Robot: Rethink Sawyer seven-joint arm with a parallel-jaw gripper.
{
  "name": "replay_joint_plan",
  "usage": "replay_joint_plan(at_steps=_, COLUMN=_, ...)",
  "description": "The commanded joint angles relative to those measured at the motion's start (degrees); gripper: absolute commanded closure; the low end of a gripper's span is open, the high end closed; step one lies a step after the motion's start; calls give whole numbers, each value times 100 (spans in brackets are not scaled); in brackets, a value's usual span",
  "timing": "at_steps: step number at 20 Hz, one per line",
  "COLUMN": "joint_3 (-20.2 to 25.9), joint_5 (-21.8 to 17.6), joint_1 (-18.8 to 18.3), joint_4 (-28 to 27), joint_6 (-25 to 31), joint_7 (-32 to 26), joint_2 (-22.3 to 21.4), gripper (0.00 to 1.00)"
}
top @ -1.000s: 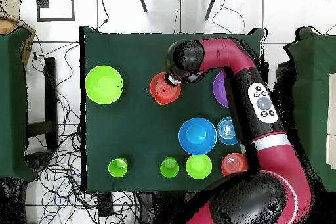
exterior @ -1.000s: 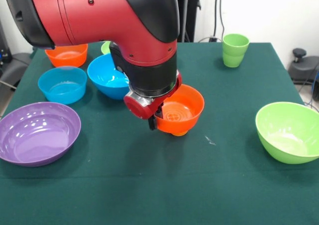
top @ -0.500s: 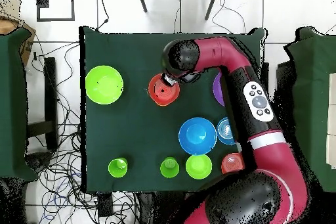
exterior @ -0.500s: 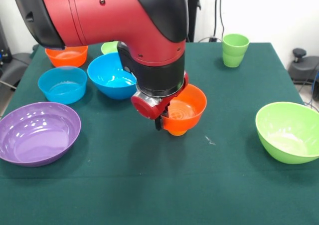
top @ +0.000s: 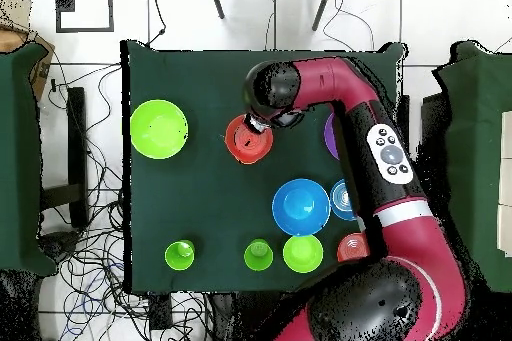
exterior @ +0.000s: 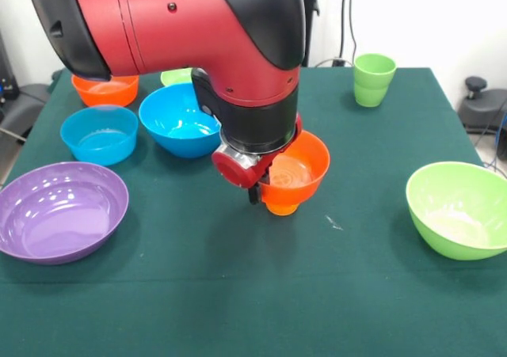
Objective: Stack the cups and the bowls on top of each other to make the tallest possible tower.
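An orange bowl (exterior: 297,173) hangs tilted at mid-table, and my gripper (exterior: 255,192) is shut on its near rim; from above the same bowl (top: 243,141) shows under the wrist, the gripper (top: 256,128) at its edge. Whether its foot touches the cloth I cannot tell. A green cup (exterior: 373,78) stands at the back right. A blue bowl (exterior: 174,119), a light blue bowl (exterior: 99,133), a purple bowl (exterior: 59,210) and a second orange bowl (exterior: 103,89) sit on the left. A lime green bowl (exterior: 459,208) sits at the right. No tower is in view.
In the overhead view a second green cup (top: 258,254) and a small lime green bowl (top: 302,253) stand by the table edge near the base. The arm (top: 360,127) covers part of the purple bowl (top: 329,135). The green table cloth (exterior: 238,294) ends close to the lime green bowl.
The arm has carried the orange bowl a little to the right in the front view, and the bowl now tilts more. The other cups and bowls have not moved.
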Motion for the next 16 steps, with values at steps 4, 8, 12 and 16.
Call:
replay_joint_plan(at_steps=4, joint_3=-544, joint_5=-196, joint_1=286, joint_4=41, joint_6=700, joint_7=-750, joint_2=1, gripper=100)
replay_joint_plan(at_steps=8, joint_3=-571, joint_5=-199, joint_1=259, joint_4=248, joint_6=573, joint_7=-692, joint_2=-90, gripper=100)
replay_joint_plan(at_steps=12, joint_3=-619, joint_5=-213, joint_1=157, joint_4=520, joint_6=319, joint_7=-610, joint_2=-154, gripper=100)
replay_joint_plan(at_steps=16, joint_3=-635, joint_5=-218, joint_1=97, joint_4=590, joint_6=244, joint_7=-625, joint_2=-175, gripper=100)
